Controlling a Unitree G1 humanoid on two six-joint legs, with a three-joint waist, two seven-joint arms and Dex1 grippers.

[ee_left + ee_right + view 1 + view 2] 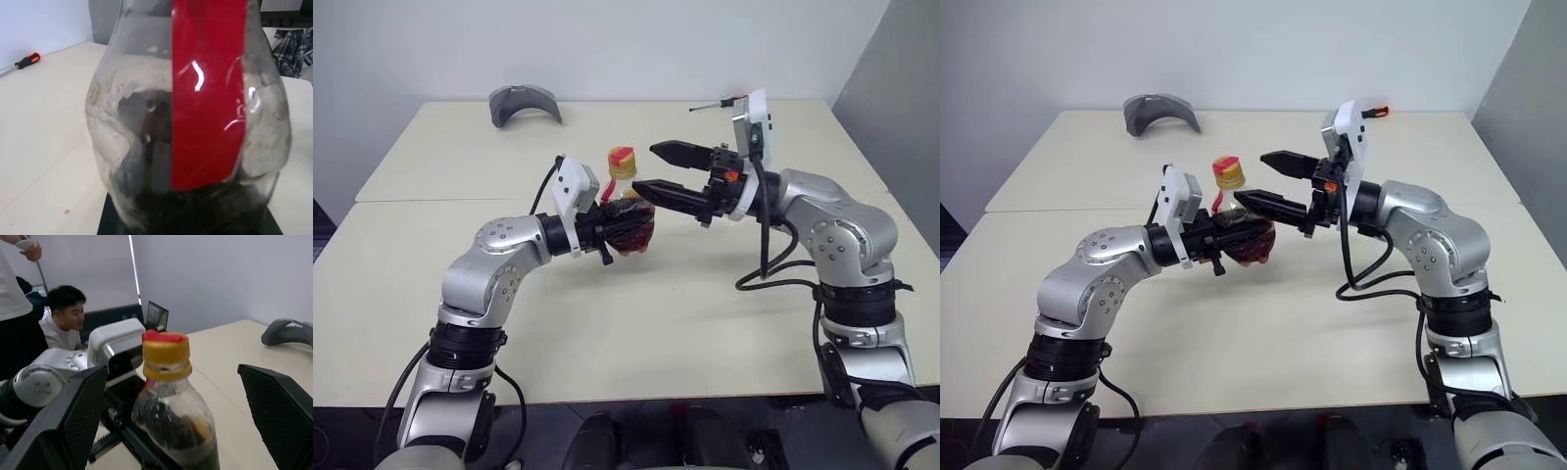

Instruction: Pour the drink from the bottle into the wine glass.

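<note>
My left gripper (615, 233) is shut on the belly of the bottle (625, 201) and holds it upright above the table. The bottle is clear and squat, with a yellow cap (166, 355) and a red label strip (205, 98). The dark brown drink (633, 235) fills its lower part. My right gripper (646, 167) stands open, pointing left. Its two black fingers (63, 421) sit just to the right of the bottle's neck and cap without touching them. The wine glass is out of view.
A grey curved object (524, 103) lies at the table's back left. An orange-handled screwdriver (24, 61) lies at the back right. Beyond the table a person sits (61, 318) by a laptop (156, 316), and another person stands (14, 284).
</note>
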